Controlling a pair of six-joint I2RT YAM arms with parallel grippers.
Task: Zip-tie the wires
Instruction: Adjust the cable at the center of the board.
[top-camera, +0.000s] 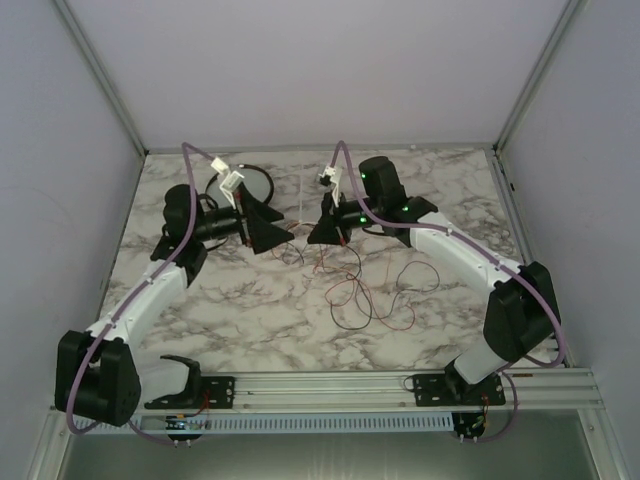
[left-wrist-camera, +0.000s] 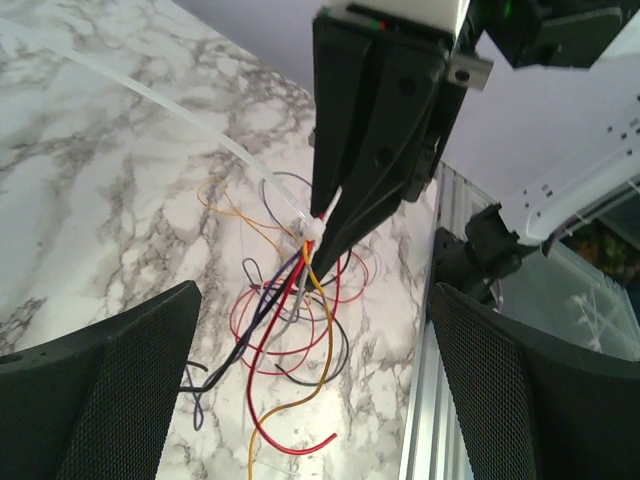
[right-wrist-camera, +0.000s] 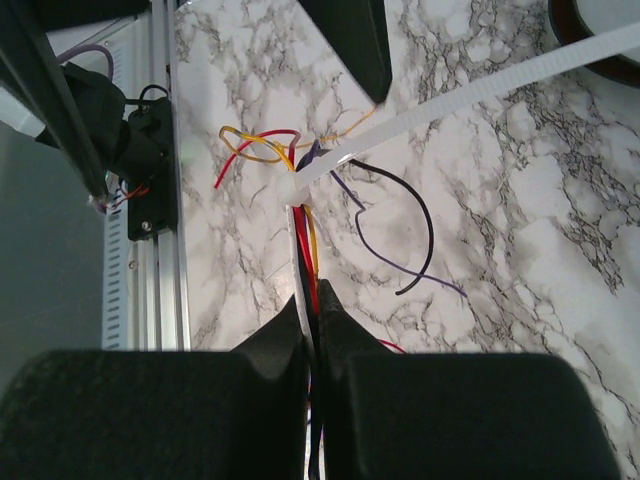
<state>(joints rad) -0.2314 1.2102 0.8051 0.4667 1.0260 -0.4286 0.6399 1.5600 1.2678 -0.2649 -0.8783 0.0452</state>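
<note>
The right end effector (right-wrist-camera: 315, 305) is clenched on the wires (right-wrist-camera: 303, 245), pinching the bundle just below the head of a white zip tie (right-wrist-camera: 293, 190) that sits around the strands. The tie's long tail slants away over the marble table (right-wrist-camera: 520, 260). The left end effector (left-wrist-camera: 315, 300) faces it, released, its jaws spread wide to either side of the bundle. Beyond the tie, red, yellow, black and purple ends fan out, and the remaining strands lie looped on the table between the two arms.

Two arms: left arm (top-camera: 150, 290), right arm (top-camera: 465, 252). Two grippers: left gripper (top-camera: 282, 228), right gripper (right-wrist-camera: 311, 300). One zip tie (right-wrist-camera: 480, 90). One dish (top-camera: 258, 182). One tangle of wires (top-camera: 360, 292), strands too snarled to count.
</note>
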